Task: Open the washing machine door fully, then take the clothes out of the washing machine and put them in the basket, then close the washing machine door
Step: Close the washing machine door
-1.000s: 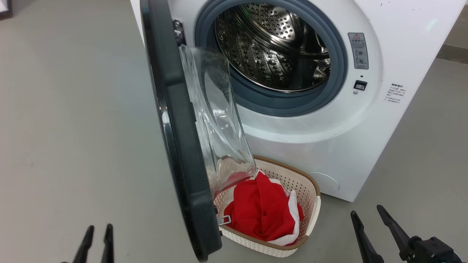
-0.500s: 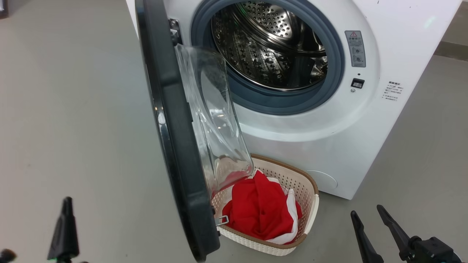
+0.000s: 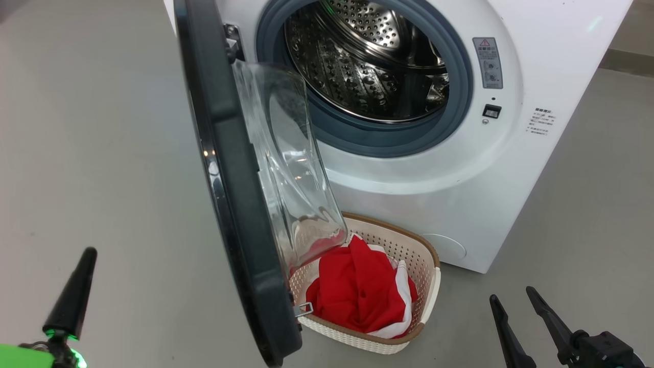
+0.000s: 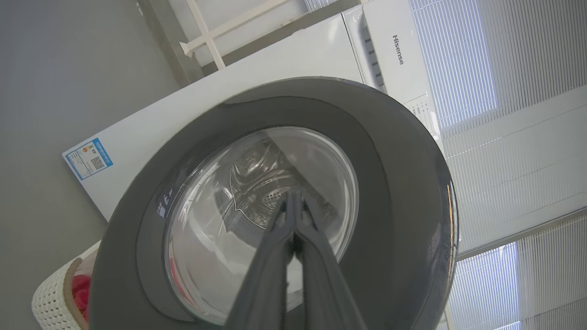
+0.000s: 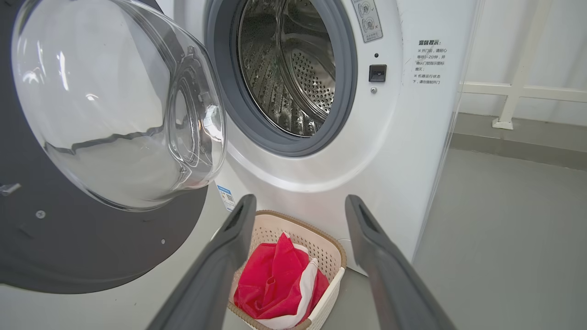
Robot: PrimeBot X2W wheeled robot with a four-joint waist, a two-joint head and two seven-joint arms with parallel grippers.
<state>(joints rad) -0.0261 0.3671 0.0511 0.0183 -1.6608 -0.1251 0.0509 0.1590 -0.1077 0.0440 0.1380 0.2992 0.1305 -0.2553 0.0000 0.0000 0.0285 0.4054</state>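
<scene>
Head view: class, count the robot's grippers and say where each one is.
2. The left gripper, shut, is at the lower left, left of the washing machine door. The right gripper, open, is at the lower right, right of the basket.

The floor (image 3: 92, 133) is smooth, matt grey. At the upper right edge of the head view a darker band (image 3: 626, 64) runs along the floor's far edge. In the right wrist view a white rail (image 5: 541, 91) crosses level in front of a white wall (image 5: 555, 41). It is carried by a slanting white post (image 5: 518, 64), whose flared foot (image 5: 502, 123) stands on a grey strip along the wall's base. In the left wrist view pale blinds (image 4: 518, 151) with fine slats cover the right side, with one panel glowing bluish-white. At the top of that view, crossed white bars (image 4: 211, 34) lie beside a grey strip.
</scene>
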